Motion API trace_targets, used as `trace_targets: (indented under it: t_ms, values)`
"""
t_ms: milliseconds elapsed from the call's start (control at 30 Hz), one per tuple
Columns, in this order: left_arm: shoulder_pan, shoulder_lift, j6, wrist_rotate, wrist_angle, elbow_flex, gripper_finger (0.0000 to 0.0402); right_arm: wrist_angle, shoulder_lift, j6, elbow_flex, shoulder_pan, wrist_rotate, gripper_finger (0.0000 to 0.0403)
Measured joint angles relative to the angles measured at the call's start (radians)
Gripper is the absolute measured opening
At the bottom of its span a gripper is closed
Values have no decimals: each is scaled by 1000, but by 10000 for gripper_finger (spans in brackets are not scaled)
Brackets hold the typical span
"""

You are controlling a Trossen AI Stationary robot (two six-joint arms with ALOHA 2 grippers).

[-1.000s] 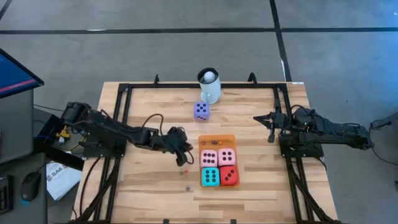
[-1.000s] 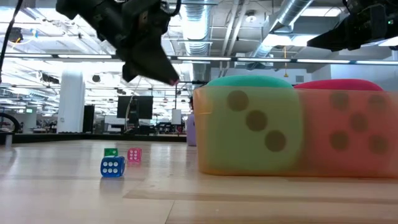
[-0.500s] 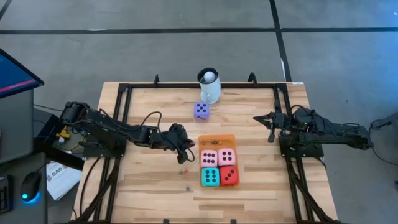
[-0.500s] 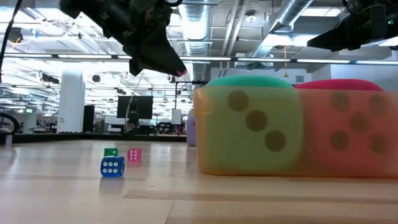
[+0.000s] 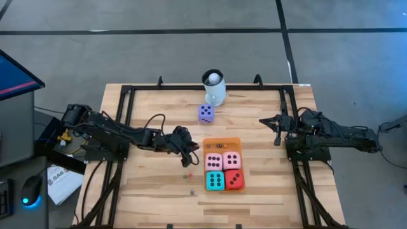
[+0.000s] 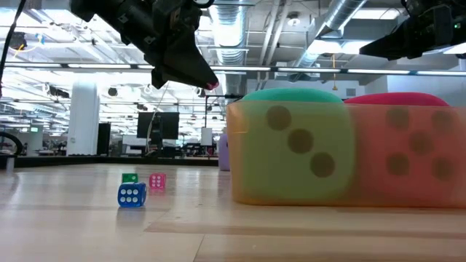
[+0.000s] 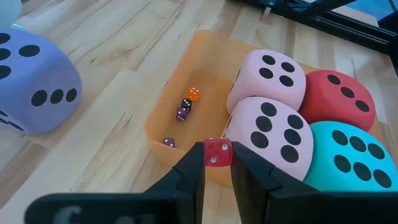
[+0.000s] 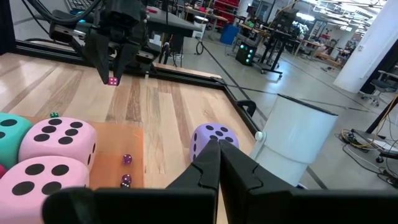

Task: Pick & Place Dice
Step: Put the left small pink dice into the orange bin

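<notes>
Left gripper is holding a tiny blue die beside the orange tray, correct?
Not quite: the tiny die pinched in the left gripper is red, not blue. The left wrist view shows it, held beside the orange tray.

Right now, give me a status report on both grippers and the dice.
Left gripper shut on small red die, beside orange tray edge. Right gripper shut, parked at table's right side. Nothing blocking.

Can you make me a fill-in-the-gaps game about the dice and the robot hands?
1. The left hand pinches a tiny ____ die.
2. The big purple die sits alone beside the white ____.
3. On the orange tray, next to the teal die, sits a big ____ die.
4. The right hand holds ____.

Missing words: red; mug; red; nothing
</notes>
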State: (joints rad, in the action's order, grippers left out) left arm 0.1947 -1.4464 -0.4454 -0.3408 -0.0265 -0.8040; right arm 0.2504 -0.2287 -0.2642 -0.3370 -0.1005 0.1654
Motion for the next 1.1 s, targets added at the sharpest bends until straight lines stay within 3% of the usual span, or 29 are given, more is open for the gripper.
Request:
trace_targets:
  t_ms: [267,533,1100]
  values:
    - [0,0,0,-39,-14,0,53,0,0,0,0,0,0,0]
    - [-29,0,0,-151,-214,-1,53,-5,0,-5,0,0,0,0]
    - [-80,-16,-7,-165,-273,-1,53,-10,0,-5,0,0,0,0]
